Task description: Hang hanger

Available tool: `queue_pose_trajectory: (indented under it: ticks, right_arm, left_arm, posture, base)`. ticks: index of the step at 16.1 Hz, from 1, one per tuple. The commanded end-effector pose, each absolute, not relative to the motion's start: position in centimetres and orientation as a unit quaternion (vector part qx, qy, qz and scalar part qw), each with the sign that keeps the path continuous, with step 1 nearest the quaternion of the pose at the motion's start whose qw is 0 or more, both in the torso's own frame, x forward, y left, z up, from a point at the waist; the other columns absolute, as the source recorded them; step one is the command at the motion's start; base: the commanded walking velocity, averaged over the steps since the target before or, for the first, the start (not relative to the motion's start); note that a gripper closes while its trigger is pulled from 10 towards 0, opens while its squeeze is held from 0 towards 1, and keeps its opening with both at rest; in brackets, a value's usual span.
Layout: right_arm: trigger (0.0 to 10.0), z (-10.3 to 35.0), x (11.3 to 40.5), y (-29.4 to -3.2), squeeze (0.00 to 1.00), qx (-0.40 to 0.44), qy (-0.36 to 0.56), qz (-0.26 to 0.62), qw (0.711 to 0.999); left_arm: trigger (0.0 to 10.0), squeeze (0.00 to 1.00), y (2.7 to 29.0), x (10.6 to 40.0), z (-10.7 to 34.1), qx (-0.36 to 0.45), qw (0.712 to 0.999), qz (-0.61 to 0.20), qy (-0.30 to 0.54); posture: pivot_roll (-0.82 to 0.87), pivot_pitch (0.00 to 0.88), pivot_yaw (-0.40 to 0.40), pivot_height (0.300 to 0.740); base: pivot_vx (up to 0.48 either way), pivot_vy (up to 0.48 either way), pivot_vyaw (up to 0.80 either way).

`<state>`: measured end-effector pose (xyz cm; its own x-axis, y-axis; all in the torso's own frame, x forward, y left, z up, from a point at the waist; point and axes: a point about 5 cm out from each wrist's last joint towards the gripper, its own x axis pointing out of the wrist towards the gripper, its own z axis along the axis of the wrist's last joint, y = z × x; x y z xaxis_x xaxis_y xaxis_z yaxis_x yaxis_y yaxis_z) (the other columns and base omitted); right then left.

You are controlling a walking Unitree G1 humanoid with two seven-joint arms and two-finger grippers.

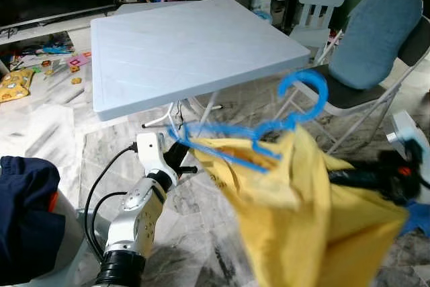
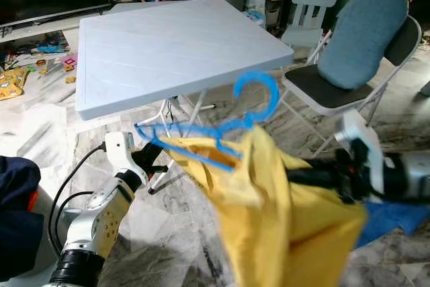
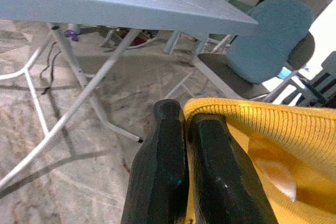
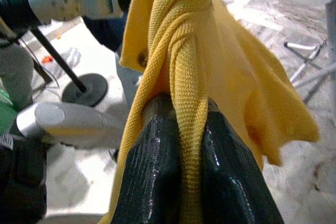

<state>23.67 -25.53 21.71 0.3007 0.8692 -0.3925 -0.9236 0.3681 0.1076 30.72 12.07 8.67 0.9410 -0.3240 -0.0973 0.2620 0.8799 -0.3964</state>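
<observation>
- Up front in the left eye view, a blue hanger (image 1: 269,132) hangs in the air with a yellow shirt (image 1: 302,213) on it. The left gripper (image 1: 180,156) is at the hanger's left end. A pale blue table (image 1: 181,45) stands behind, and a blue chair (image 1: 369,52) is off to the right
- Right eye view: the right gripper (image 2: 302,176) reaches into the shirt from the right side. The floor (image 2: 181,233) is grey marble
- Left wrist view: the two black fingers (image 3: 157,182) are pressed together on the shirt's knit edge
- Right wrist view: the black fingers (image 4: 152,177) pinch a bunched fold of the yellow shirt between them
</observation>
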Motion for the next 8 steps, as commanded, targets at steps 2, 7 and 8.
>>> queue_pose_trajectory:
  ticks: [2,7,8]
  right_arm:
    - [10.0,24.3,24.2,-26.5,0.0,-0.088,0.14,0.537,0.827]
    - [10.0,22.8,28.3,-22.3,0.0,-0.093,0.064,0.427,0.897]
    - [10.0,22.0,28.6,-21.4,0.0,-0.098,0.069,0.418,0.901]
  left_arm:
    - [0.0,0.0,15.1,30.5,7.6,-0.18,0.974,-0.093,0.099]
    - [7.2,0.31,10.4,29.0,7.7,-0.06,0.969,-0.226,0.083]
    - [10.0,1.0,10.0,28.7,7.8,-0.032,0.966,-0.246,0.076]
  posture:
    - [-0.2,0.0,0.058,0.74]
    - [-0.19,0.0,0.055,0.74]
    - [-0.19,0.0,0.055,0.74]
  base:
    - [0.0,0.0,0.0]
    - [0.0,0.0,0.0]
    - [0.0,0.0,0.0]
